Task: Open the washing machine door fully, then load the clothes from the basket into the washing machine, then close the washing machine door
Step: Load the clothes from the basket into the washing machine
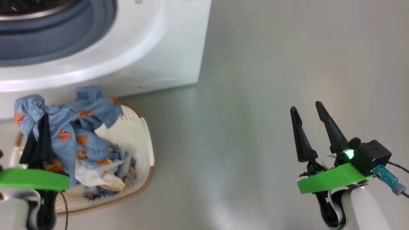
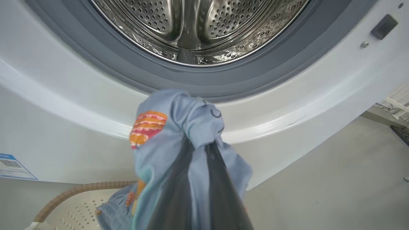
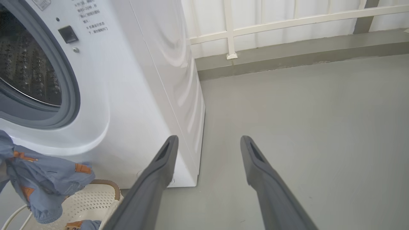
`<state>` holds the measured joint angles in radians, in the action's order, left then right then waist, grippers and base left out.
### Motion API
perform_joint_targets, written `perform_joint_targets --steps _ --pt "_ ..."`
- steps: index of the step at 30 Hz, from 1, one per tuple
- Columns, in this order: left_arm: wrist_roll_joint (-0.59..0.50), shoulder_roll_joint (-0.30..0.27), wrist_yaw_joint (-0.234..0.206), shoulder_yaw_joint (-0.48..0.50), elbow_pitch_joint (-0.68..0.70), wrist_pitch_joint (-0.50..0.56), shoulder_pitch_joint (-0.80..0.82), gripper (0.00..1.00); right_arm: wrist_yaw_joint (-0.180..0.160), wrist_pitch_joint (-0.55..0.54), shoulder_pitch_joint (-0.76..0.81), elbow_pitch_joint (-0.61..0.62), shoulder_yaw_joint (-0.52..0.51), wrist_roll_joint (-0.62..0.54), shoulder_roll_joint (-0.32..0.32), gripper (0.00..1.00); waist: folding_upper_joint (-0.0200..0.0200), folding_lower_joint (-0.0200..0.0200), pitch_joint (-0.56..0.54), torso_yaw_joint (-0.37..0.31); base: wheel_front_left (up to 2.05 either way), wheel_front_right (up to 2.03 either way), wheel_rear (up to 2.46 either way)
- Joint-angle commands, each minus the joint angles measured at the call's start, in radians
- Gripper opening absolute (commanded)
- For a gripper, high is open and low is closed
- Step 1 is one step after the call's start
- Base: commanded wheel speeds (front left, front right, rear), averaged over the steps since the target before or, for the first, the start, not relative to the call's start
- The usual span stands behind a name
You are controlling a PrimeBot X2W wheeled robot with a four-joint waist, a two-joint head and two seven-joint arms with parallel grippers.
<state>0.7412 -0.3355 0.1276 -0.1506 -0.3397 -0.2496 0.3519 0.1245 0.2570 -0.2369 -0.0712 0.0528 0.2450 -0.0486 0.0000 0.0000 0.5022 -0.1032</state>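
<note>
The head view is looking down on the basket [image 1: 145, 134], which is sitting on the grey floor [image 1: 255, 143] right in front of the washing machine [image 1: 153, 48]. The clothes [image 1: 83, 140] are lying piled in it. They are blue with orange pictures, and some white and cream cloth [image 1: 96, 179] is showing at the near side. The left pincer [image 1: 43, 126] is standing over the left side of the basket with its two dark fingers pressed together. It is pinching a bunch of the blue cloth. That bunch is poking up above the fingertips, and the rest of the garment is hanging down into the pile.

The left wrist view is showing what the head view is mostly cutting off: the shiny steel drum [image 2: 191, 25] with its little holes. It is wide open, with the grey rubber ring [image 2: 243, 80] going around it. The pinched cloth is sitting just below that ring, in front of the machine's white face and outside the drum. A blue label [image 2: 12, 166] is sticking on the machine's lower corner, and the basket's brown rim is peeking out underneath.

The right pincer [image 1: 306, 108] is hanging over bare floor, well apart from the basket. Its fingers are spreading wide and are holding nothing. The right wrist view is showing the side of the machine and a white railing [image 3: 287, 19] behind it. At its far left, the blue cloth is dangling above the basket.
</note>
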Motion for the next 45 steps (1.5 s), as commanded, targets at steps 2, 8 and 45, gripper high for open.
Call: perform_joint_targets --steps 2,8,45 --pt "-0.04 -0.011 0.003 0.066 0.055 -0.012 -0.036 0.0 0.006 0.005 0.029 0.013 0.02 -0.013 -0.002 1.0 0.0 0.0 -0.115 0.039 0.0 0.0 0.0" --pt "-0.139 0.04 0.003 0.125 0.145 -0.012 -0.106 0.0 0.006 0.005 0.058 -0.006 0.016 -0.018 -0.002 1.0 0.0 0.0 -0.208 0.049 0.0 0.0 0.0" --pt "-0.481 0.226 0.003 0.297 0.422 -0.012 -0.487 0.0 0.006 0.005 0.209 -0.006 -0.033 -0.079 -0.002 1.0 0.0 0.0 -0.487 0.059 0.0 0.0 0.0"
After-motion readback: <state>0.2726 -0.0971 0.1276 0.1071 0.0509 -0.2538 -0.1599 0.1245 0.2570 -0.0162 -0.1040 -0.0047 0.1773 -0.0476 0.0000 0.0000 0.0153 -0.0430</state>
